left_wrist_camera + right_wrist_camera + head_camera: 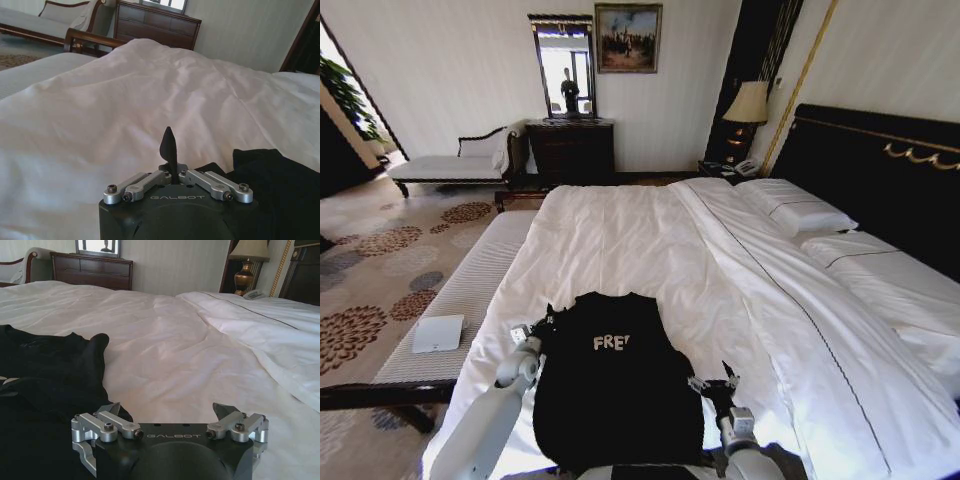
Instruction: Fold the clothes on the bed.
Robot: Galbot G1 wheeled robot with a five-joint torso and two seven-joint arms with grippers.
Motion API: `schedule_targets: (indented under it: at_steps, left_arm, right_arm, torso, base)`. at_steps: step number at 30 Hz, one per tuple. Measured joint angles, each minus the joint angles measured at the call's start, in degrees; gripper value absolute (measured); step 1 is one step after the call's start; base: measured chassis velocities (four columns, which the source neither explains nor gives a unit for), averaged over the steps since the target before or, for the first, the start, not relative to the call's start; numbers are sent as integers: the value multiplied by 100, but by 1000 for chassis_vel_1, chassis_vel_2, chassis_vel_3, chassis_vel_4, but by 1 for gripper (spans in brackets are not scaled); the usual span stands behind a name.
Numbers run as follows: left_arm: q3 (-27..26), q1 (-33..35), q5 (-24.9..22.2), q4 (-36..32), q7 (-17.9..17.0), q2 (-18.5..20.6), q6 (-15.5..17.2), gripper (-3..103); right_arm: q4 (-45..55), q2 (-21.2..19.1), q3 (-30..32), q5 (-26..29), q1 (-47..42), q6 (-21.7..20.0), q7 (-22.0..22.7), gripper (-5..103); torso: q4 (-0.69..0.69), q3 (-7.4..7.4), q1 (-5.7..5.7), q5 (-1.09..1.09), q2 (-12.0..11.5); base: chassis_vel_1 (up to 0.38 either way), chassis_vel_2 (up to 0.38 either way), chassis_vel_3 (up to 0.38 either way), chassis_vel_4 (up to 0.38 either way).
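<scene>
I read white "FRE" on the chest of the black T-shirt (615, 385); the last letter is lost in a fold. Both wrist views show "GALBOT" embossed on the gripper housings.

The bed (650, 250) takes up most of my head view: white duvet, two white pillows (800, 212) against a dark headboard (880, 165) with gold trim. A pale striped bench (460, 300) runs along the bed's left side with a flat white object (438, 333) on it. Beyond are a patterned carpet (380, 250), a white chaise (450, 165), a dark dresser (570, 148) under a mirror (563, 68), a framed painting (628, 38) and a lamp (748, 108) on a nightstand.

The T-shirt lies on the near end of the duvet, collar toward the far side, its body spread out at full width.

My left gripper (533, 332) sits low at the shirt's left edge; in the left wrist view its fingers (168, 150) are pressed together into one dark point, and I see no fabric caught between them. My right gripper (715, 382) rests at the shirt's right edge, fingers spread wide, one tip beside the black cloth and the other over bare white duvet.
</scene>
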Motion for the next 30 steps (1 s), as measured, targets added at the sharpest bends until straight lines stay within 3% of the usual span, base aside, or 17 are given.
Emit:
schedule_targets:
  at_steps: [19,24,27,28,30]
  left_arm:
    - [-483,456,163,-473,-239,36,-89,1]
    - [-505,883,896,-889,-234,185,-157,1]
    - [-382,797,1321,-843,-282,192,-177,1]
    - [-159,594,1794,-765,-369,200,-182,1]
    - [-51,505,1973,-742,-408,203,-172,1]
  right_arm:
    - [-23,-31,-58,13,67,1,-8,100]
    - [-66,-53,-63,48,126,2,-8,100]
    - [-82,-77,-72,72,161,2,-8,100]
    - [-85,-102,-78,105,184,-2,-8,100]
    - [-85,-110,-78,116,192,-5,-8,100]
  torso:
    - [-1,0,0,0,1]
    - [2,0,0,0,1]
    - [3,0,-1,1,1]
    - [2,0,-1,1,1]
    - [1,0,0,0,1]
  base:
    - [0,0,0,0]
    - [0,0,0,0]
    - [0,0,0,0]
    - [0,0,0,0]
    - [0,0,0,0]
